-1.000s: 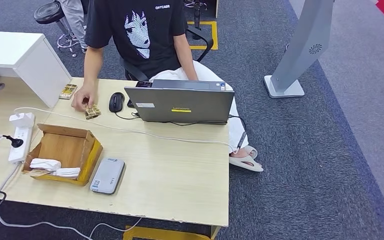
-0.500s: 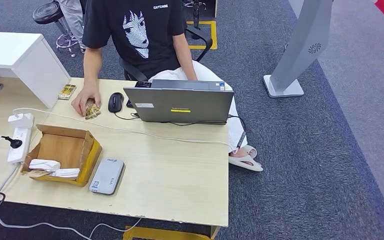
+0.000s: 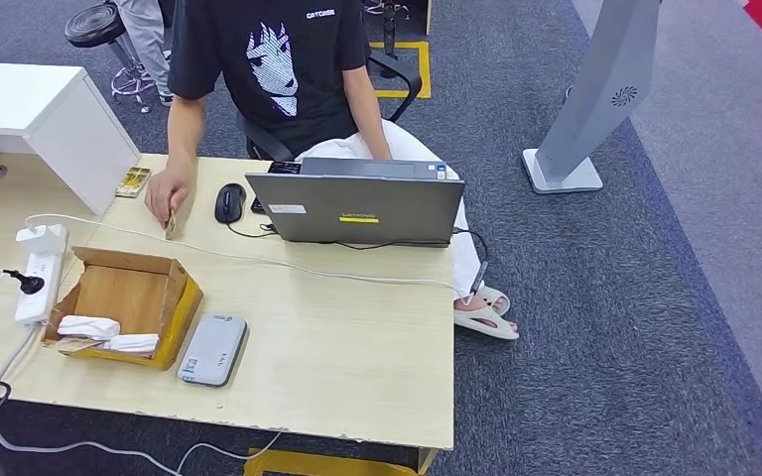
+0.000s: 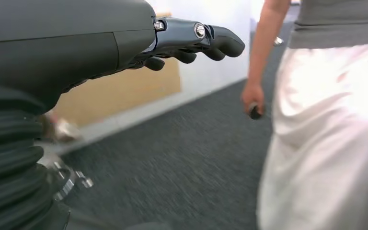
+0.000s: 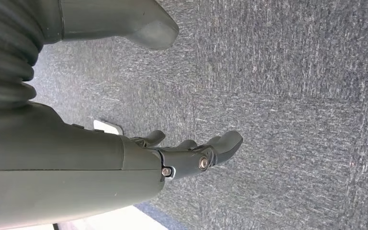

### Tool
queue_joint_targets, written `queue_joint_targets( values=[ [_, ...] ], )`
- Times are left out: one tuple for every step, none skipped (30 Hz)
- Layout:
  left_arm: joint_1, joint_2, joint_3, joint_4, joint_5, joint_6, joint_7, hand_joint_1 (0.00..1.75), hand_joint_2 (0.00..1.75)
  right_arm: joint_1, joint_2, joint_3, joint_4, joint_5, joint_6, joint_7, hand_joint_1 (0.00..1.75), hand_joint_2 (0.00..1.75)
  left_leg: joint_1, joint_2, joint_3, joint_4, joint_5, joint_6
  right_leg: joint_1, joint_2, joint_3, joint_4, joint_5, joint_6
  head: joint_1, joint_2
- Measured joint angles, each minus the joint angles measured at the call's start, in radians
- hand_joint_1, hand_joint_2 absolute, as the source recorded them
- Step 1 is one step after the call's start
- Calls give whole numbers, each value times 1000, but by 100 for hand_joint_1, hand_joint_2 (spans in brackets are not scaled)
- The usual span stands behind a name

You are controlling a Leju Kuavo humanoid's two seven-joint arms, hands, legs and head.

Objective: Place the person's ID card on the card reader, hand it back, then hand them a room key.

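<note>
Fingers (image 4: 215, 45) on our left hand (image 4: 191, 40) hang loosely spread, grasping nothing; our right hand (image 5: 191, 155) likewise dangles with its fingers (image 5: 225, 143) released above the carpet (image 5: 292, 96). Across the counter (image 3: 337, 337), the person's hand (image 3: 167, 193) pinches the card (image 3: 171, 222) on edge near the mouse (image 3: 229, 202). We see the reader (image 3: 212, 349) lying beside the box (image 3: 129, 295).

We see left hand (image 4: 196, 40): dark grey shell, black ribbed wrist cover, silver screws, black fingers. Right hand (image 5: 191, 155): same build, thick grey thumb.
</note>
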Motion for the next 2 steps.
queue_joint_targets(
  values=[
    [-17, 0, 31, 40, -43, -7, 2, 0, 175, 0, 0, 0, 2, 0, -2, 0, 0, 175, 0, 0, 0, 0, 0, 0, 0, 0, 0, 0, 0, 0, 0, 0],
    [-26, 0, 48, 61, -66, -12, 2, 0, 175, 0, 0, -1, 3, 0, -3, -1, 0, 175, 0, 0, 0, 0, 0, 0, 0, 0, 0, 0, 0, 0, 0, 0]
  ],
)
